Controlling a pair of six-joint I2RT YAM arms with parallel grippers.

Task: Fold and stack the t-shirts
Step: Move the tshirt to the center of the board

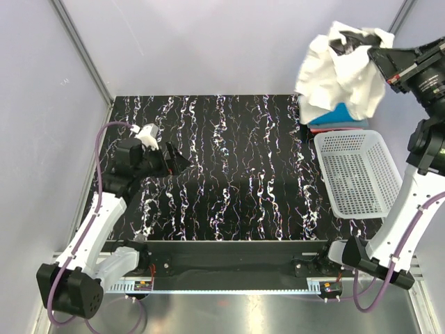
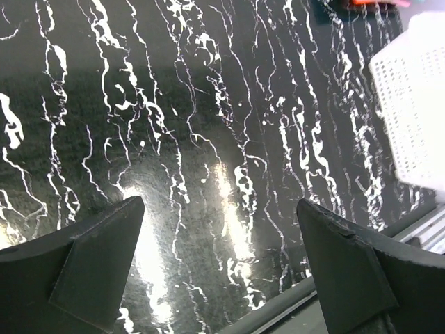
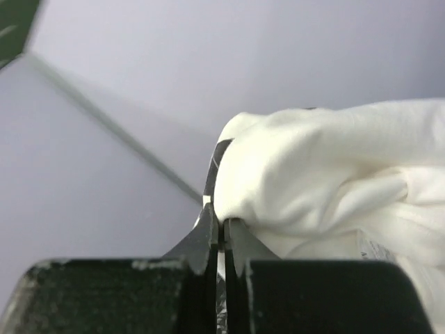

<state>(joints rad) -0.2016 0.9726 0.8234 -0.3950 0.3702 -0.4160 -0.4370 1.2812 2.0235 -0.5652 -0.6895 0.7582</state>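
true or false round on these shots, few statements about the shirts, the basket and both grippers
1. The right gripper is shut on the white t-shirt, which hangs bunched in the air. True.
2. The left gripper holds the blue t-shirt. False: its jaws stand open above the bare table and hold nothing.
3. The blue t-shirt lies inside the basket. False: it lies on the table beyond the basket, with an edge of the red t-shirt showing under it.
4. The basket stands on the right side of the table. True.
5. The white t-shirt is spread flat on the table. False: it is lifted clear of it.
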